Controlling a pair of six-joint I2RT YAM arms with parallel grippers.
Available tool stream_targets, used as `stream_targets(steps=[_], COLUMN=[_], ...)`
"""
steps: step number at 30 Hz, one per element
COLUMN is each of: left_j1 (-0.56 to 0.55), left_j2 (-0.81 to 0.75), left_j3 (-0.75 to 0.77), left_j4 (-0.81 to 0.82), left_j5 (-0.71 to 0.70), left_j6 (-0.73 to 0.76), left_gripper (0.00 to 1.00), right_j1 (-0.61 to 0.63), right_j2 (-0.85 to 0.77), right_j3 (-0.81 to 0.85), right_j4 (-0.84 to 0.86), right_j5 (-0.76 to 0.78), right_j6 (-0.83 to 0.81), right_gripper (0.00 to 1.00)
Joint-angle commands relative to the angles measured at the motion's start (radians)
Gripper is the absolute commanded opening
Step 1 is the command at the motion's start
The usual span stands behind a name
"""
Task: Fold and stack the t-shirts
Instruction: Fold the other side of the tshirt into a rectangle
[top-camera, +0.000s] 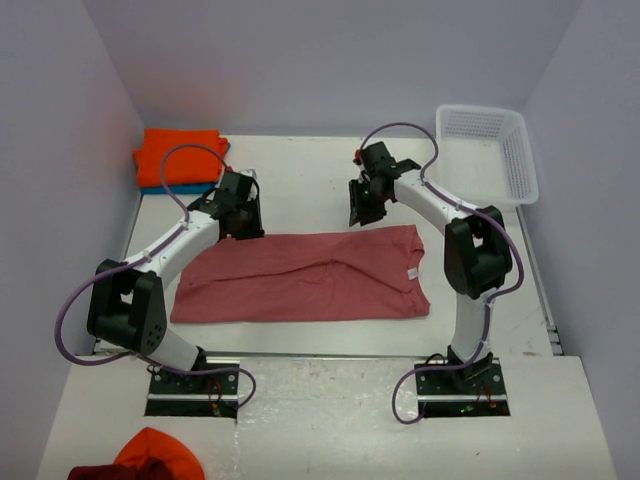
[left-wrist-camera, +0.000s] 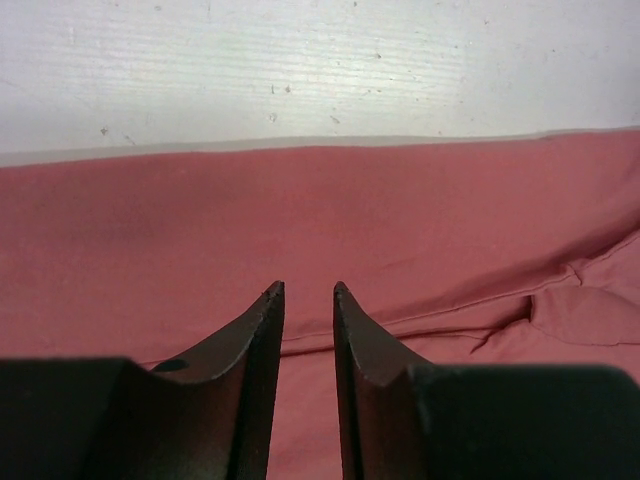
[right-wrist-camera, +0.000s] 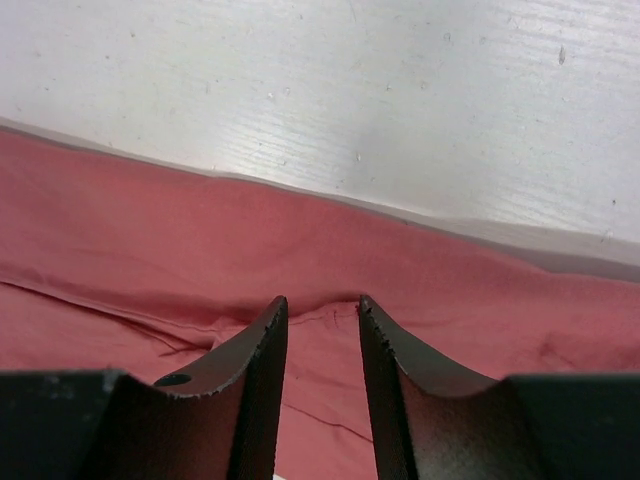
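Scene: two robot arms work over a white table (top-camera: 300, 170), seen from above and from each wrist.
Red t-shirt (top-camera: 300, 278): lies mid-table as a broad, flat band with a few creases. Its small white tag (top-camera: 410, 271) sits near its right end.
Left gripper (left-wrist-camera: 305, 288): hovers over the red t-shirt's far edge, towards its left end. The jaws stand a narrow gap apart and hold nothing.
Right gripper (right-wrist-camera: 323, 300): hovers over the same far edge, towards its right end. The jaws are slightly parted and no cloth is caught between them.
Finished stack: beyond the red t-shirt's left end, a folded orange t-shirt (top-camera: 180, 152) rests on a folded teal t-shirt (top-camera: 160, 188).
Basket (top-camera: 485, 150): white plastic, beyond the red t-shirt's right end, well apart from it.
Progress: two shirts look done. The red one seems part-folded and probably needs further folds, then a place on the stack.
Loose cloth (top-camera: 155, 450): an orange and dark red heap lies nearer the camera than the red t-shirt. It may be more shirts waiting.
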Motion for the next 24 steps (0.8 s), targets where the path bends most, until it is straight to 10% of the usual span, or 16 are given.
stream_targets(steps=[1, 24], left_j1=[-0.001, -0.001], left_j2=[-0.021, -0.008], left_j3=[0.032, 0.035], left_j4=[0.036, 0.02], left_j5=[0.026, 0.007], left_j6=[0.031, 0.036], left_gripper=[0.28, 0.29], right_j1=[0.0, -0.002], right_j2=[0.01, 0.016], right_j3=[0.006, -0.115], right_j4=[-0.022, 0.06], right_j5=[-0.006, -0.036], right_j6=[-0.024, -0.018], right_gripper=[0.36, 0.27])
